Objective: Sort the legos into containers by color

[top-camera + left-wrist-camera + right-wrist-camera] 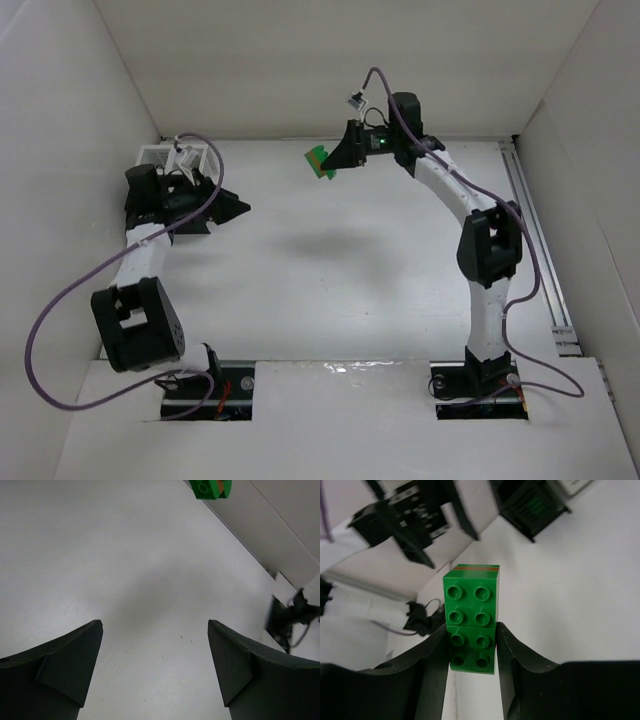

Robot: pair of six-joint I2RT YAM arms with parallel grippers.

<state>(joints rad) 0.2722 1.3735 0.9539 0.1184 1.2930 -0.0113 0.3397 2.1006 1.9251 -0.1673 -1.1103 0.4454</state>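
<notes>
**Item:** green legos [471,605], two studded bricks joined end to end, with an orange sliver at the far end.
**Location:** far middle of the desk [330,300], raised off its surface, clamped by their sides in the right pincer [471,629].
**Left pincer** [155,625]: fingers spread wide with nothing between them, over bare desk at the left.
**Containers** [158,156]: black rack with a white rim in the far left corner, partly hidden behind the left arm [150,250], well apart from the legos.
</notes>
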